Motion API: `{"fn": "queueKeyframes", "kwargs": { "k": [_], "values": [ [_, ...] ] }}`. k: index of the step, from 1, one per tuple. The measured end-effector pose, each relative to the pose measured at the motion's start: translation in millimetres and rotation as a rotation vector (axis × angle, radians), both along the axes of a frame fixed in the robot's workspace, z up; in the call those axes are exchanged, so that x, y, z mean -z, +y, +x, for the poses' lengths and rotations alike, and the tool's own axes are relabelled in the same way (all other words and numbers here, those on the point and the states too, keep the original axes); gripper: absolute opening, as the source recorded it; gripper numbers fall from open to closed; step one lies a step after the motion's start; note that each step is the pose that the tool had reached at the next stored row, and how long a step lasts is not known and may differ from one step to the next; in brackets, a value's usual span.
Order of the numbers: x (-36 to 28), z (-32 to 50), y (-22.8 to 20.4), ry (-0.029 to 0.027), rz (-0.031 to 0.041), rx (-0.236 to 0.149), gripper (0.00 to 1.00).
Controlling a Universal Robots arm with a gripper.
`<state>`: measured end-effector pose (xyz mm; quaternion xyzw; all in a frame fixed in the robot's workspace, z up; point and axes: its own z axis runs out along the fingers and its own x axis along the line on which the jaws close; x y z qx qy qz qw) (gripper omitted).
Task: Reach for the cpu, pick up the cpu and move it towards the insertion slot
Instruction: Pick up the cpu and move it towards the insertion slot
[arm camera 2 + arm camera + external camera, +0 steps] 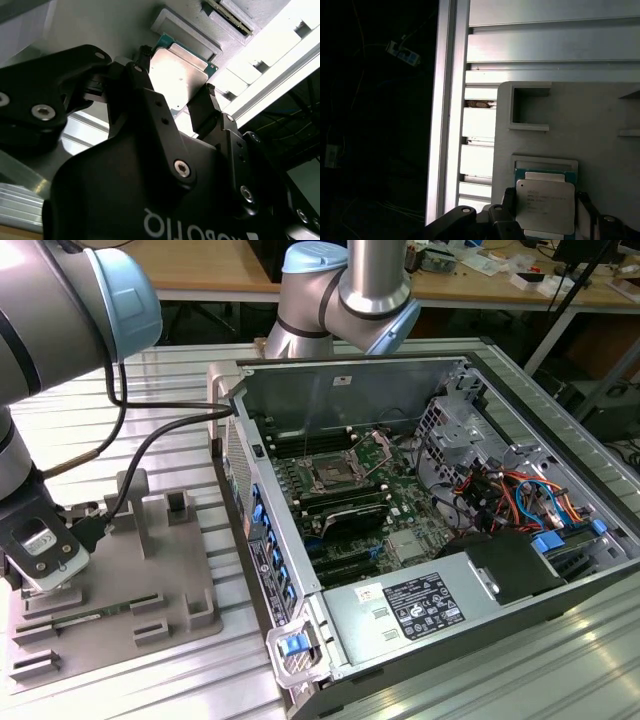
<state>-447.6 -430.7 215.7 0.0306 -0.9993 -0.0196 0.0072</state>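
The black two-finger gripper (176, 74) is clenched on the small square silvery-topped cpu (545, 205), one pad against each of two opposite edges; the cpu sits at a recess of the grey plastic tray (600, 125); the metal-framed insertion slot (328, 475) lies well apart, inside the open computer case (560, 430).

An open computer case (340, 390) lies on a ribbed metal table (160, 410), its green board (400, 505) facing up. The insertion slot (328, 476) sits on the far part of that board, a metal frame around a dark centre. At the exterior view's left, well apart from the slot, the arm (70, 310) bends down, its wrist end low over the left part of a grey plastic tray (150, 550).
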Motion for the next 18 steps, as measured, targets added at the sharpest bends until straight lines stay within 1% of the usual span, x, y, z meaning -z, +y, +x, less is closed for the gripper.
{"fn": "queueKeyframes", "kwargs": {
  "k": [8,14,18],
  "values": [
    [-4.9,0.0,0.0,-0.0001,0.0,0.0,0.55],
    [-5.5,0.0,0.0,0.0,-0.0001,0.0,0.55],
    [-7.2,0.0,0.0,0.0001,0.0001,0.0,0.55]
  ]
}}
